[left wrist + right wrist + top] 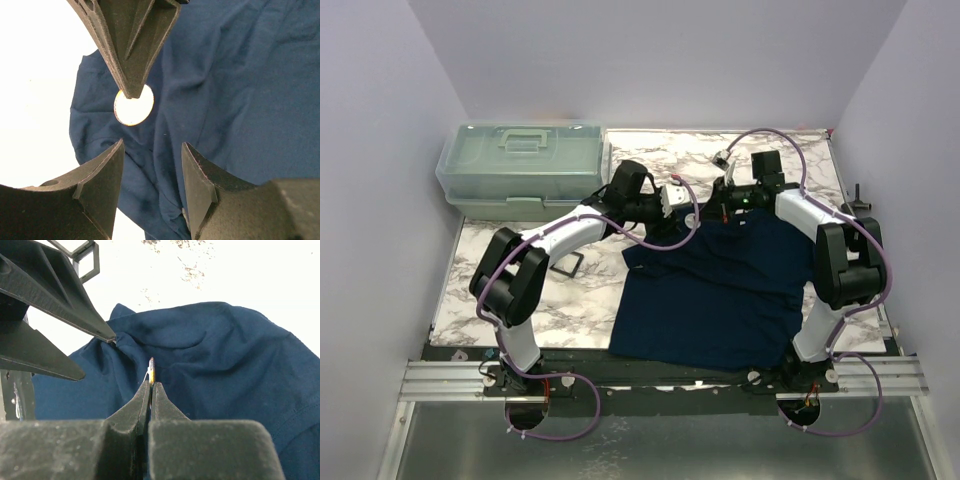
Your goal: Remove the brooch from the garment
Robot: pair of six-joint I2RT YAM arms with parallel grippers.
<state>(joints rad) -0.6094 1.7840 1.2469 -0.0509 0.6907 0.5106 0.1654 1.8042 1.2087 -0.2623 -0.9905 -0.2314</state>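
Observation:
The navy T-shirt [720, 300] lies on the marble table, its collar end bunched under both grippers. My right gripper [151, 382] is shut on the small round brooch [151, 367], seen edge-on above the fabric [225, 350]. In the left wrist view the brooch [135, 107] shows as a pale gold disc at the tip of the right gripper's fingers [131, 55], over the shirt [240, 75]. Whether it is still pinned I cannot tell. My left gripper [152, 145] is open, its jaws astride a fold of shirt just beside the brooch. From above, the left gripper [675, 197] and right gripper [720, 212] nearly meet.
A translucent green toolbox [520, 168] stands at the back left. A black square open frame [567, 265] lies on the table [490, 290] left of the shirt, and also shows in the right wrist view [82, 257]. Lavender walls close in the sides and back.

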